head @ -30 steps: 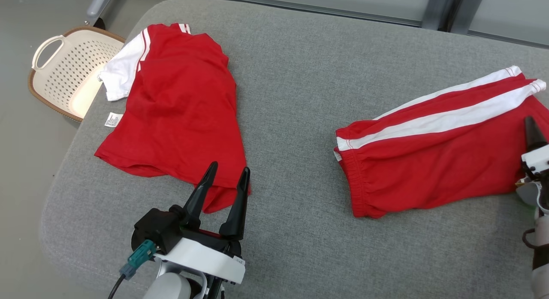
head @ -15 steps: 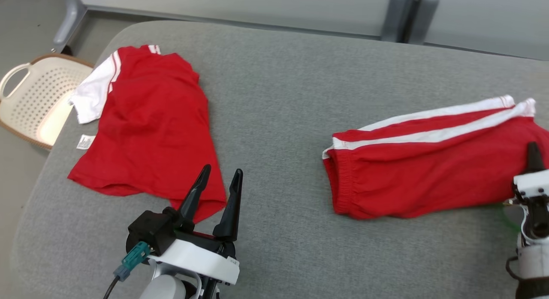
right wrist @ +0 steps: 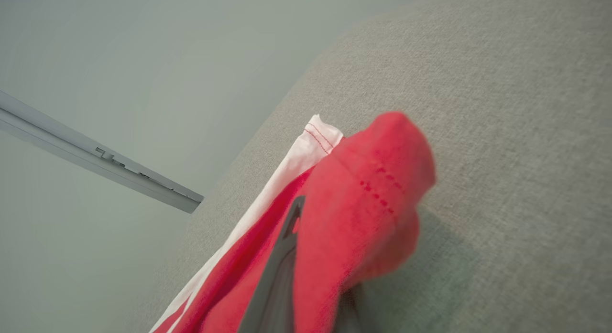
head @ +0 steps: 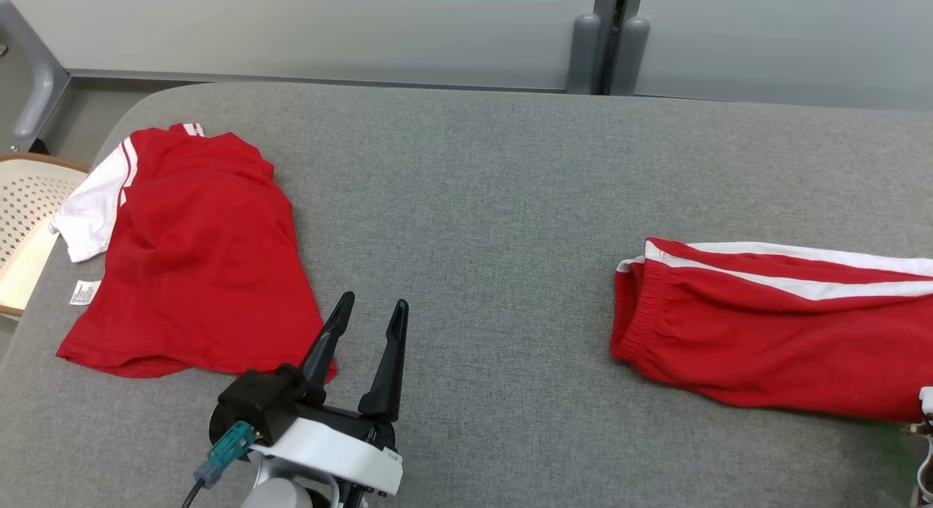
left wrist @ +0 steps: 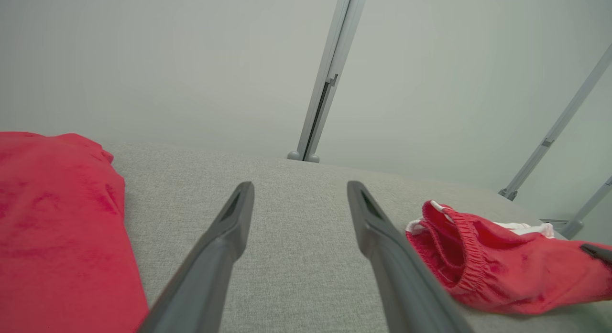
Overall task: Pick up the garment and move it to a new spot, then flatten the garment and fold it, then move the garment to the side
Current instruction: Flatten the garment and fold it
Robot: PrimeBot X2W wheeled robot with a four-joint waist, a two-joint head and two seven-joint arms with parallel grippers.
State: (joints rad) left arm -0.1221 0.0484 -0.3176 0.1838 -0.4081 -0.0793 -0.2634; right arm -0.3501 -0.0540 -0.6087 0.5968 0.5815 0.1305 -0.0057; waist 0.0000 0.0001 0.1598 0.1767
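The right gripper (right wrist: 306, 213) is clamping onto the red shorts (head: 765, 340) at the leg-hem end. In the right wrist view the hem is bunching and flopping over one dark finger, with the white side stripe trailing off beneath. Pinching one end looks chosen so the rest can trail. The waistband is lying on the grey cushion (head: 474, 165), facing the middle, while the legs are stretching off toward the robot's right.

So the shorts are sitting on the cushion's right half, well apart from the red shirt (head: 197, 275), which is lying flat near the left edge beside a pale basket (head: 22, 224).

The left gripper (head: 373, 302) is hovering with its jaws spread wide and nothing between them. Its fingers are pointing forward over bare cushion just beside the shirt's hem, probably waiting for the flattening. The right arm seems to be working low, its fingers lifting the hem end a little above the surface.
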